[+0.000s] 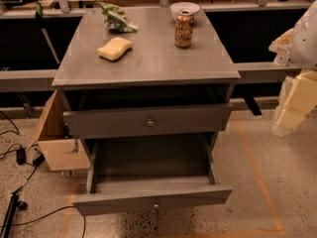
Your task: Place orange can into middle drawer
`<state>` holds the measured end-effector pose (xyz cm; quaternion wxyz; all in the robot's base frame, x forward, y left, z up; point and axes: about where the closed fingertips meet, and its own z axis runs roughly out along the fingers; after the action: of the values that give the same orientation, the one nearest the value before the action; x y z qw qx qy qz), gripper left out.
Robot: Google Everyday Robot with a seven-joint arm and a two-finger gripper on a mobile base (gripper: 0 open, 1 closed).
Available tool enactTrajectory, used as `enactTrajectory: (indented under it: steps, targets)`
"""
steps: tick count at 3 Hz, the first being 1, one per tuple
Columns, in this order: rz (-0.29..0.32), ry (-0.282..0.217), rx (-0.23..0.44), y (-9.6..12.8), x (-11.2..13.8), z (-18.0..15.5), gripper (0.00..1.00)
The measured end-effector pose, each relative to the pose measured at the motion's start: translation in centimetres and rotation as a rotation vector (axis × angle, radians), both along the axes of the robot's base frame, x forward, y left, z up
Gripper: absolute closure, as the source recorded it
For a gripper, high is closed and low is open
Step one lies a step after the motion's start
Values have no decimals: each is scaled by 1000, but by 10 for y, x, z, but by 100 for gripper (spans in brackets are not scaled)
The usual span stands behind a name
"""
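Note:
The orange can (184,29) stands upright on the grey cabinet top (148,58), towards the back right, just in front of a white bowl (185,8). The middle drawer (153,198), the lower of the two knobbed drawers, is pulled out, and nothing shows inside it. The knobbed drawer front above it (150,120) is pushed in further. My gripper (281,47) is at the right edge of the view, off the cabinet's right side and well above the level of its top. It is well apart from the can and holds nothing that I can see.
A yellow sponge (115,48) lies on the left of the cabinet top. A green and white crumpled bag (117,18) lies at the back left. A cardboard box (57,138) stands by the cabinet's left side. Cables (20,157) lie on the floor at the left.

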<state>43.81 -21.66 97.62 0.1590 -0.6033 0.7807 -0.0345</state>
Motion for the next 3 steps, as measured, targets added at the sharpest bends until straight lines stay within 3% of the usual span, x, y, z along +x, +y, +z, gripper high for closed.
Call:
enactTrajectory:
  steps: [1,2,3]
  targets:
    - [0,0,0,0,0,0,0]
    - [-13,-64,68,4,20,3,0]
    - [-73,-162,300,7,74,-3,0]
